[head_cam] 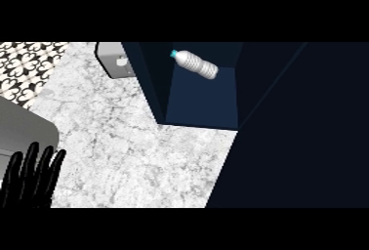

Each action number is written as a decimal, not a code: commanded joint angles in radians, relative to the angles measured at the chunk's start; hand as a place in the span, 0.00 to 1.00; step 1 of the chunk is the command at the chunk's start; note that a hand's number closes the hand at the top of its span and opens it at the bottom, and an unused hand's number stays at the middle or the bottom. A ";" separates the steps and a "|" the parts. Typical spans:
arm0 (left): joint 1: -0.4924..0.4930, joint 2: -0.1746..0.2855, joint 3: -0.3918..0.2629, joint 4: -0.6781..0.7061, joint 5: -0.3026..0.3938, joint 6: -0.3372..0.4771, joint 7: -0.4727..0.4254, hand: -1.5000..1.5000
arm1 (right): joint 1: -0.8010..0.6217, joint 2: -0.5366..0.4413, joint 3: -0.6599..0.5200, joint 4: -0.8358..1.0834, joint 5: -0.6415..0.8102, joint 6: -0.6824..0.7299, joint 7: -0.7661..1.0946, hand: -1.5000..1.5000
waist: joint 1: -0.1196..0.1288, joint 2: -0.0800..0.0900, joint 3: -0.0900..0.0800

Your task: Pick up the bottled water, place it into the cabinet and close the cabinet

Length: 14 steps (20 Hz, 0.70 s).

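The bottled water [196, 63], clear with a teal cap, lies tilted inside the dark blue cabinet [202, 95] at the upper middle, cap toward the upper left. The cabinet's opening faces the counter. A large dark blue panel [302, 127], apparently the cabinet door, fills the right side of the view. My left hand [30, 178] shows at the lower left, fingers straight and pointing up, resting far from the bottle. My right hand does not show.
The white marble counter [137, 146] spans the middle. A grey sink edge [22, 127] sits at the left above my hand. A grey appliance [115, 59] stands at the top beside the cabinet. Patterned tiles [25, 63] fill the upper left corner.
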 commanded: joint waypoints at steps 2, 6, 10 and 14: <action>0.012 0.012 0.014 0.009 0.010 -0.028 -0.010 0.00 | -0.055 0.170 0.034 0.110 -0.012 -0.169 0.024 1.00 | 0.022 0.012 0.000; 0.000 0.024 0.022 0.002 0.017 -0.052 -0.007 0.00 | -0.054 0.170 0.045 0.157 -0.083 -0.143 0.029 1.00 | 0.044 0.025 0.000; -0.005 0.027 0.009 -0.010 0.006 -0.072 -0.015 0.00 | 0.009 0.148 0.098 0.226 -0.276 -0.058 0.091 1.00 | 0.092 0.046 -0.001; -0.014 0.030 0.003 -0.010 0.013 -0.081 -0.002 0.00 | 0.006 0.171 0.063 0.279 -0.418 -0.062 0.119 1.00 | 0.092 0.050 0.002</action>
